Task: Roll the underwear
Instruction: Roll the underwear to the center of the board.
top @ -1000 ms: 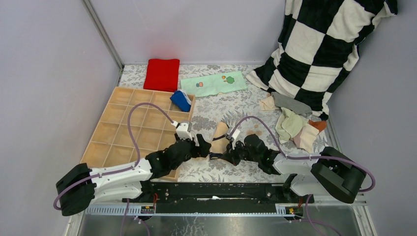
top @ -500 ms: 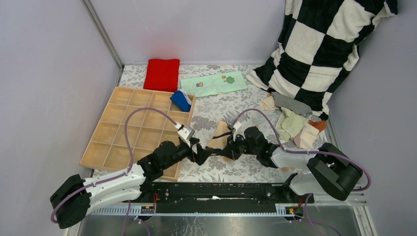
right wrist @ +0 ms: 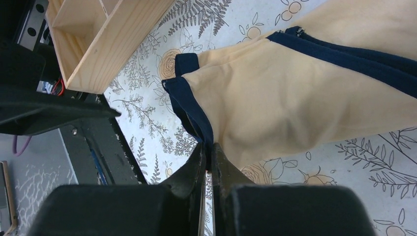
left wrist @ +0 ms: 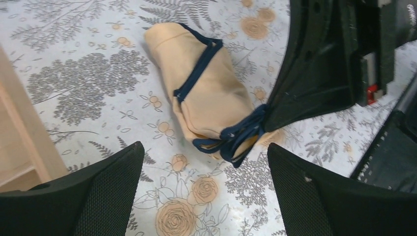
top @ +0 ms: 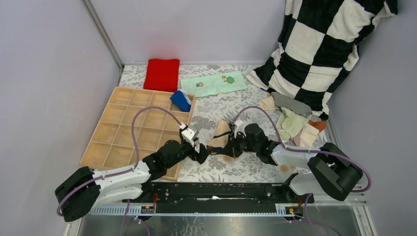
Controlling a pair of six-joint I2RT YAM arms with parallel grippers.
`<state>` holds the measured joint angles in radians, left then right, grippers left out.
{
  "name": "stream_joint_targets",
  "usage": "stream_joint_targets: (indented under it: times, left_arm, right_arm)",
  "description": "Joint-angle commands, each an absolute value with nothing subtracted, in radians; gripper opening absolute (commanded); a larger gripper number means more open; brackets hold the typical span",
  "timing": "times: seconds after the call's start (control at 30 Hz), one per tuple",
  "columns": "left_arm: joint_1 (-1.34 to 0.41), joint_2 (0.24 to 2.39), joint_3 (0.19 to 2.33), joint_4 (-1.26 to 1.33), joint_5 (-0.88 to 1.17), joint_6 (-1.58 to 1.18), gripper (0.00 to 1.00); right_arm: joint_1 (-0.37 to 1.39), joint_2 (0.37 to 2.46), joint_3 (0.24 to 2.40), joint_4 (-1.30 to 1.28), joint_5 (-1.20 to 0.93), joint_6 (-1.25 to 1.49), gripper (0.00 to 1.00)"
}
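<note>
The left claw [left wrist: 204, 156] stands wide apart and empty. Its two fingers flank the near end of the tan underwear [left wrist: 211, 93], which lies folded into a long strip on the flower-printed surface [left wrist: 74, 83] just ahead of it and touches neither finger. The right claw [right wrist: 207, 150] is pinched together on the dark trim at that same end of the strip, and it comes in from the left claw's right, so the two claws sit close together. A wooden tray [top: 123, 132] lies just beside the left claw on its left. A blue striped pair [top: 181, 101] sits in the tray's far right corner compartment. Well beyond the right claw, off to its right, a heap of underwear [top: 295, 125] lies loose.
</note>
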<state>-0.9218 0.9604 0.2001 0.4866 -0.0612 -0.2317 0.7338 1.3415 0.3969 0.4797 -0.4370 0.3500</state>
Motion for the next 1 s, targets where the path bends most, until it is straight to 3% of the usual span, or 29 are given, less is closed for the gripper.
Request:
stream_joint_targets:
  times: [0.0, 0.1, 0.37, 0.5, 0.6, 0.7, 0.97]
  left_arm:
    - [-0.916, 0.965, 0.276, 0.482, -0.178, -0.262, 0.95]
    - [-0.917, 0.924, 0.305, 0.379, -0.25, -0.413, 0.78]
    - [-0.917, 0.811, 0.305, 0.239, -0.204, -0.616, 0.48]
    - [-0.917, 0.829, 0.261, 0.348, -0.137, -0.549, 0.52]
    - [-0.917, 0.851, 0.248, 0.412, -0.123, -0.506, 0.67]
    - [-0.916, 0.887, 0.26, 0.425, -0.138, -0.485, 0.74]
    - [-0.917, 0.995, 0.282, 0.481, -0.061, -0.408, 0.76]
  right_arm:
    - [0.724, 1.325, 0.417, 0.483, -0.463, 0.376, 0.0]
    - [0.724, 1.314, 0.412, 0.479, -0.449, 0.374, 0.0]
    - [0.72, 1.32, 0.411, 0.494, -0.377, 0.496, 0.0]
    - [0.716, 1.349, 0.422, 0.498, -0.355, 0.593, 0.0]
    - [0.699, 1.38, 0.436, 0.484, -0.363, 0.655, 0.0]
    - [0.676, 1.412, 0.462, 0.454, -0.394, 0.694, 0.0]
    - [0.59, 1.491, 0.515, 0.41, -0.511, 0.757, 0.0]
